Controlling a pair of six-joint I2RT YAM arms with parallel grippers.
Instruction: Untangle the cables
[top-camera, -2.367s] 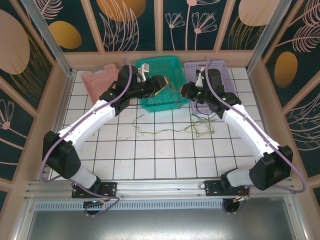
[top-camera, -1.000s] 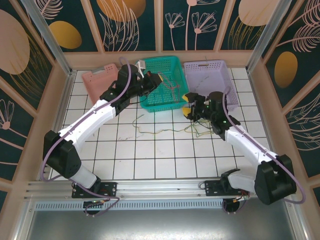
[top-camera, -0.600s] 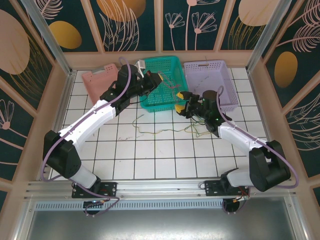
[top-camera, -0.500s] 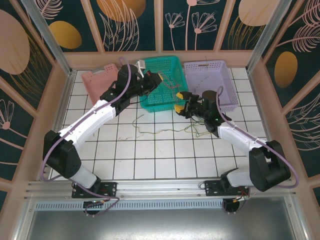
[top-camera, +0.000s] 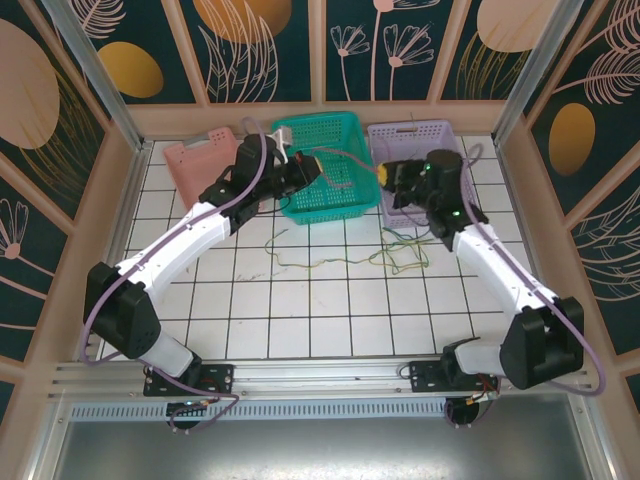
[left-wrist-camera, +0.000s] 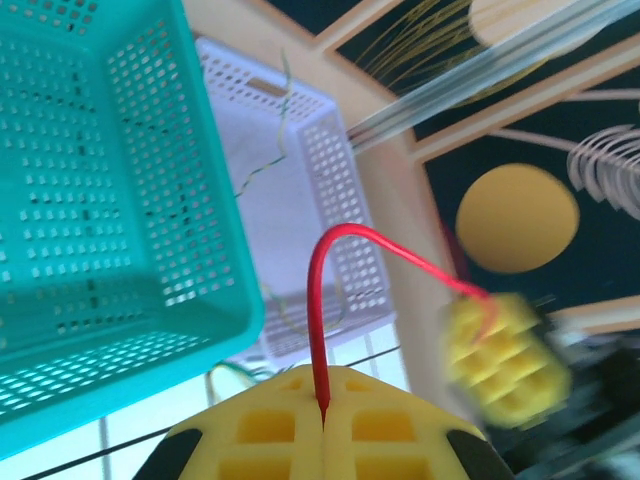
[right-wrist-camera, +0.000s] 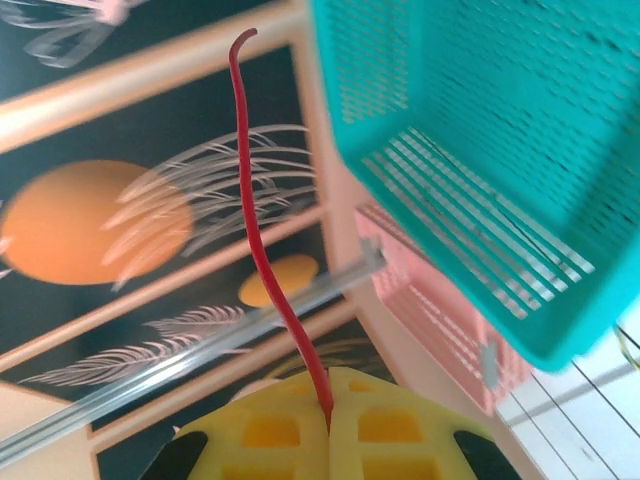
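A red cable (top-camera: 348, 156) sticks out from each gripper above the teal basket (top-camera: 330, 212). My left gripper (top-camera: 311, 165) is shut on one cable; in the left wrist view the red cable (left-wrist-camera: 314, 300) rises from the closed yellow pads (left-wrist-camera: 270, 430) and arcs over to a free end in front of the blurred right gripper (left-wrist-camera: 505, 350). My right gripper (top-camera: 384, 175), by the lilac basket's left wall, is shut on the other cable; the red cable (right-wrist-camera: 262, 240) stands up from its pads (right-wrist-camera: 390, 430). Yellow and green cables (top-camera: 400, 255) lie tangled on the tiles, with one strand (top-camera: 285, 255) trailing left.
The lilac basket (top-camera: 445, 135) at the back right holds a thin green-yellow wire (left-wrist-camera: 262, 165). A pink tray (top-camera: 195, 160) sits at the back left. Wooden walls and metal posts close in the table's sides.
My right gripper swung from the teal basket's right edge to the lilac basket, drawing its red cable out. The left gripper stayed nearly still.
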